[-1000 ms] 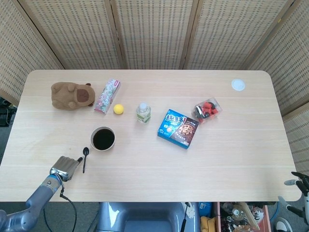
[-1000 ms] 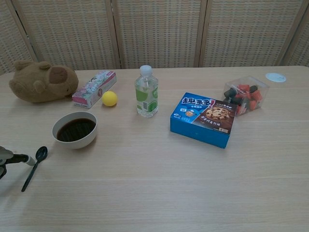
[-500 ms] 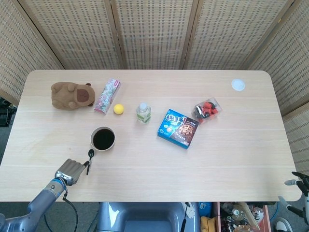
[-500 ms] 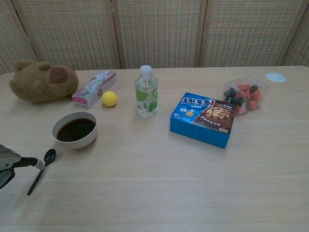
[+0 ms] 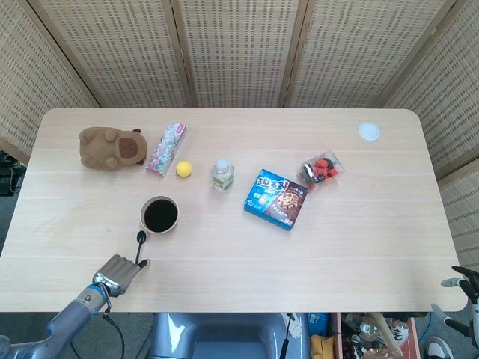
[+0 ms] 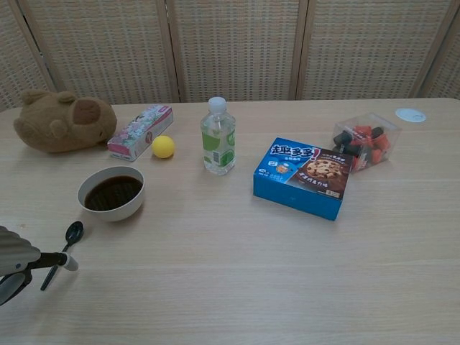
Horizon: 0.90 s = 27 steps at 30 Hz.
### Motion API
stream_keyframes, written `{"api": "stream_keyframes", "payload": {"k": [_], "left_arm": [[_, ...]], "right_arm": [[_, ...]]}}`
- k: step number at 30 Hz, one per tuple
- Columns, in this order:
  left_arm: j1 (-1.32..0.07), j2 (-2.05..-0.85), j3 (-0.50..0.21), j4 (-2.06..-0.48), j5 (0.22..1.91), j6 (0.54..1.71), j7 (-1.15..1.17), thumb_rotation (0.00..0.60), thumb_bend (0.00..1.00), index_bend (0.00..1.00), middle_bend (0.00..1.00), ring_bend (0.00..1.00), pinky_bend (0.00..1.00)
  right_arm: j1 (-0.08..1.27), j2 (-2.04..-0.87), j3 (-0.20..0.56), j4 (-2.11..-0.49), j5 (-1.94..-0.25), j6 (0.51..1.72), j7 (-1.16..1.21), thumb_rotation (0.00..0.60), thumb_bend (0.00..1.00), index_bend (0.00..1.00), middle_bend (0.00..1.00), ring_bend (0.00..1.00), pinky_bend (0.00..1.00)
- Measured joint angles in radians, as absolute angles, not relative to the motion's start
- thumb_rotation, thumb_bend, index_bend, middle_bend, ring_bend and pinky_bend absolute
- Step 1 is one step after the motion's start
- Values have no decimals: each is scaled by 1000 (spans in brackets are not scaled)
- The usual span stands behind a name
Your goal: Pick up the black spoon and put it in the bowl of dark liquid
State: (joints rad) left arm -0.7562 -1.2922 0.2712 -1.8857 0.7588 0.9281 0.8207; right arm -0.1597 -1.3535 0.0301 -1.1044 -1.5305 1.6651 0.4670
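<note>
Since the frames a moment earlier, the left robot hand [image 5: 120,270] is drawing back toward the worktop's [image 5: 359,239] near edge, and the black spoon [image 6: 63,251] has been pushed a little to the right and now lies still near the bowl of dark liquid [image 6: 112,192]. The spoon is lying flat just in front of the bowl, its handle under an outstretched fingertip [image 6: 66,261]; whether it is grasped cannot be told. The right robot hand [image 5: 465,292] is hanging off the worktop's corner, fingers spread, holding nothing.
</note>
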Motion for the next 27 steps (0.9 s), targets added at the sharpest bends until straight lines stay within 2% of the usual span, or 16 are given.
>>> {"api": "stream_keyframes", "payload": {"k": [27], "left_arm": [[-775, -1283, 302, -1827, 645, 932, 810, 600, 883, 93, 648, 465, 475]], "right_arm": [[-160, -1359, 32, -1095, -1526, 1658, 473, 600, 300, 473, 341, 222, 314]]}}
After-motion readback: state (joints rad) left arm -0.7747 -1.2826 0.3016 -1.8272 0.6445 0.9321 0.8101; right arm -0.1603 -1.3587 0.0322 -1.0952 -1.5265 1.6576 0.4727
